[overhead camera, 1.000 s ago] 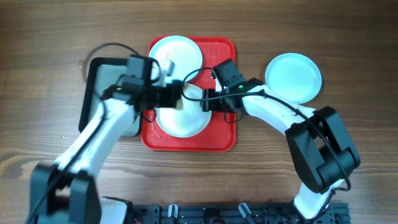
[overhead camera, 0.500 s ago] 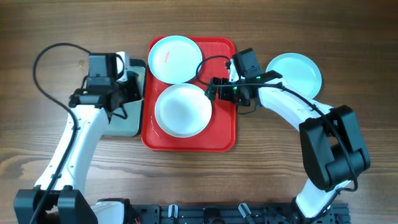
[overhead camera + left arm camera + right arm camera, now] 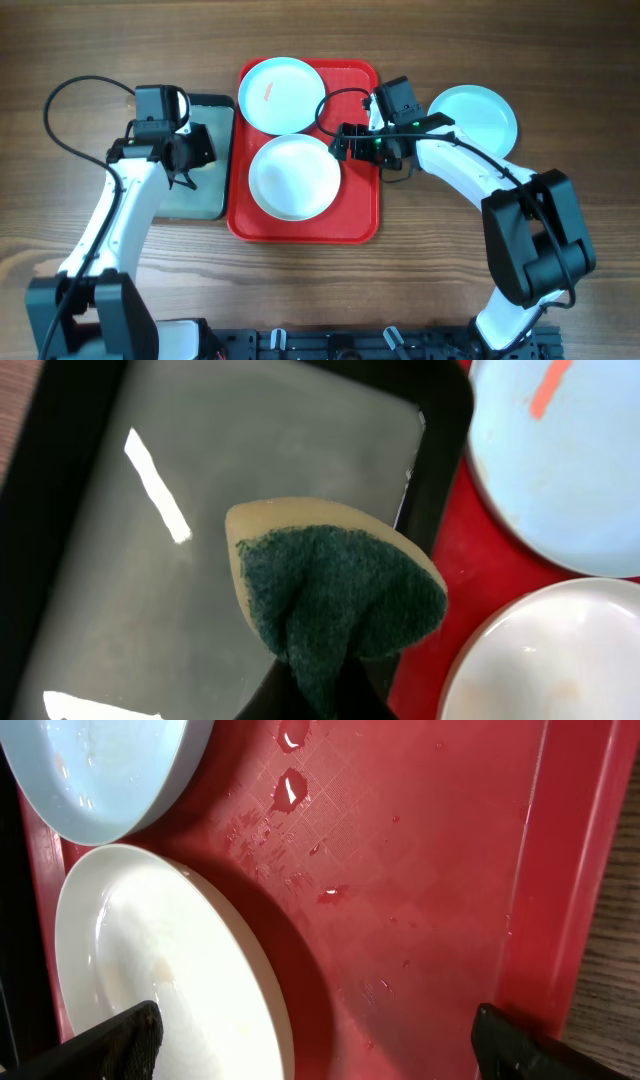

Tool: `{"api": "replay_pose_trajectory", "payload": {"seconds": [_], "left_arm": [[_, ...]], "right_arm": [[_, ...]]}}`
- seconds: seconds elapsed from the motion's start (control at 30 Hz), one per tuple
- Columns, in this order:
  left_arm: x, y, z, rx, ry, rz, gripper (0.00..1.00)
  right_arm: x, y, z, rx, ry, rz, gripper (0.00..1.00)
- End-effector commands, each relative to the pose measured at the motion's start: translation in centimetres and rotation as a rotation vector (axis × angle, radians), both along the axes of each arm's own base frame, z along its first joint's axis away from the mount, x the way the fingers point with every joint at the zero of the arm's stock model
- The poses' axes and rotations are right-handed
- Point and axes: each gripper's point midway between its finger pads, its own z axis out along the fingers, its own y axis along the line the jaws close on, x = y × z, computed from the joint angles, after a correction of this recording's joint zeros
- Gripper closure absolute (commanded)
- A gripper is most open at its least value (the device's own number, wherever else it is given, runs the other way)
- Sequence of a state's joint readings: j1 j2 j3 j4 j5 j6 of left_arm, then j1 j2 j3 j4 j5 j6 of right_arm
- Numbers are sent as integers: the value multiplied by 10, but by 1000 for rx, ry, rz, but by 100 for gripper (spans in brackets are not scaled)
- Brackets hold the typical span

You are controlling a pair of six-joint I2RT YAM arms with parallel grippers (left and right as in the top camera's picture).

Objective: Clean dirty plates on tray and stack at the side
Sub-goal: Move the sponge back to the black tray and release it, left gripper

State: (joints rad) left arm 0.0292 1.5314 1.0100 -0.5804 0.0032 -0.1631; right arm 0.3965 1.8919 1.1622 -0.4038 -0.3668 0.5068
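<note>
Left fingers (image 3: 198,150) pinch the sponge (image 3: 330,595) over the pan (image 3: 120,620); right fingers (image 3: 110,1038) gape wide over the white plate (image 3: 150,970) edge.

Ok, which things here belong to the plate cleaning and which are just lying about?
In the job: red tray, white plate, smeared turquoise plate, turquoise plate off the tray, sponge, metal pan.
Lying about: nothing.
</note>
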Motion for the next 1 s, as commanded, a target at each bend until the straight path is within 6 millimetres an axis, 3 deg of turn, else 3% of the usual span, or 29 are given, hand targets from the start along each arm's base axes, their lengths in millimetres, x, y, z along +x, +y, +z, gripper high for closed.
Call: {"api": "replay_pose_trajectory", "payload": {"seconds": [0.0,0.3,0.63,0.73,0.8,0.9,0.97], "left_arm": [[3,4,-7,14,21,13,96],[6,17,-23,76,53,43,96],[4,16,-65,75,149,38,96],[6,18,-67,85,149,42,80],[7,19,-66,90,142,45,77],[8,19,-67,89,141,45,53],[7,19,-68,89,143,44,43]], "right_arm": [[7,7,22,35,-47,16,0],[7,7,22,35,-48,16,0],[7,7,22,35,-48,16,0],[7,7,22,35,-48,16,0],[7,7,22,35,-48,16,0],[7,7,22,35,-48,16,0],[7,7,22,35,-48,16,0]]}}
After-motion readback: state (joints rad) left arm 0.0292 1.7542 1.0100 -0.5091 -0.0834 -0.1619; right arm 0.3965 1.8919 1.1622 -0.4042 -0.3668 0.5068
